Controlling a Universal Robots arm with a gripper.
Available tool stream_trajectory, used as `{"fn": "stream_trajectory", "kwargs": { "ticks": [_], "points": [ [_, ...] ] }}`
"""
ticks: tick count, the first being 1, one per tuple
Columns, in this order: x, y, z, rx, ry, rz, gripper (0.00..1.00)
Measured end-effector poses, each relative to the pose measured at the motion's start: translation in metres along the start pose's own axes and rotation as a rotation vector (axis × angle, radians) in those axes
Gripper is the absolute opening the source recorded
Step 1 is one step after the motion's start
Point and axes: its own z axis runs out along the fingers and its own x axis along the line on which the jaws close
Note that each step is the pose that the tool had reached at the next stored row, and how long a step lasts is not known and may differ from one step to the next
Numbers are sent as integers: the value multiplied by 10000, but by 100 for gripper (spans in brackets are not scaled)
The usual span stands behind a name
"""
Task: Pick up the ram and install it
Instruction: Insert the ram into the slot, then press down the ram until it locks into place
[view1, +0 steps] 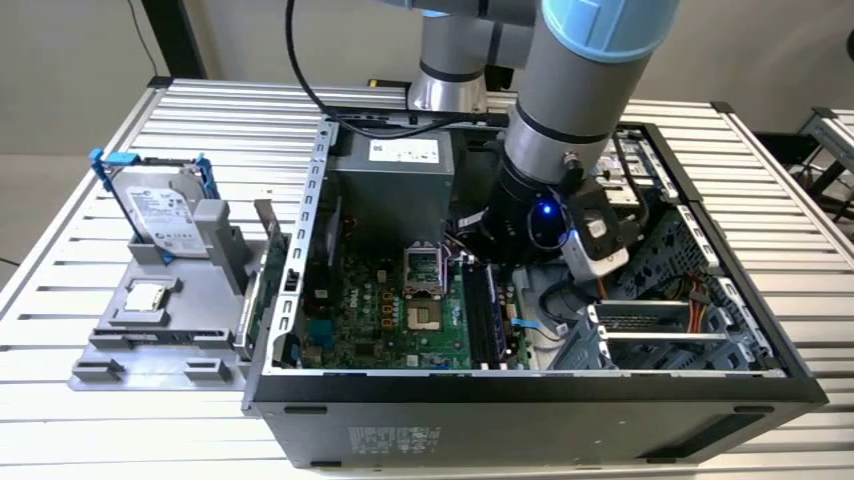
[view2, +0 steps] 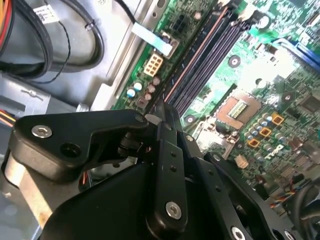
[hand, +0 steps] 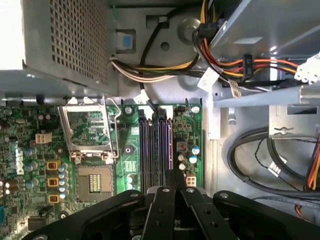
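A grey tray (view1: 147, 345) lies outside the case (view1: 534, 400), on the exterior view's left. It carries a drive (view1: 167, 210) in a blue bracket, standing tilted, and a small square chip (view1: 147, 295) lying flat.

Inside the open case, the green board (view1: 387, 320) lies on the floor of the case. The empty socket (view1: 420, 265), its metal frame lifted, sits near the case's middle. A grey power box (view1: 387, 190) stands at the case's far wall.

The black slots (hand: 150, 145) run side by side inside the case, next to the socket. The arm (view1: 574, 110) reaches down into the case and hides little of them in the exterior view.

The gripper (view2: 162, 111) hangs low over the far end of the slots. Its black fingers (view2: 167, 150) are drawn narrow, almost together. They seem to pinch the ram (view2: 180, 80), a thin dark strip lined up along the slot nearest the case's side wall, though the grip itself is hard to make out.

Bundled cables (hand: 150, 70) crowd the case wall beyond the slots.
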Motion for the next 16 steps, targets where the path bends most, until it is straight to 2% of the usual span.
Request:
{"fn": "stream_trajectory", "kwargs": {
  "ticks": [3,10,13,14,16],
  "points": [
    [0,-8,0,-26,13,-125,0],
    [-1,-8,-1,-18,56,-1281,0],
    [-1,-8,0,-33,67,-1551,0],
    [-1,-9,0,-110,66,-1596,0],
    [-1,-8,0,-419,60,-1647,0]
  ]
}}
